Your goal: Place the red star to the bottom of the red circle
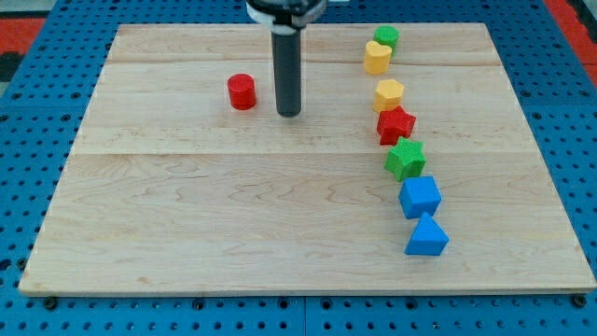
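Observation:
The red circle [242, 91] is a short red cylinder on the wooden board, toward the view's upper left. The red star [395, 124] lies at the view's right, in a line of blocks, just below a yellow hexagon [389, 94] and just above a green star [406, 160]. My tip [288, 114] stands on the board just right of the red circle and well to the left of the red star, touching neither.
The line of blocks at the right also holds a green cylinder [385, 38] and a yellow heart-like block [377, 58] at the top, and a blue cube [420, 197] and a blue triangle [427, 236] at the bottom. The wooden board [187, 224] lies on a blue pegboard.

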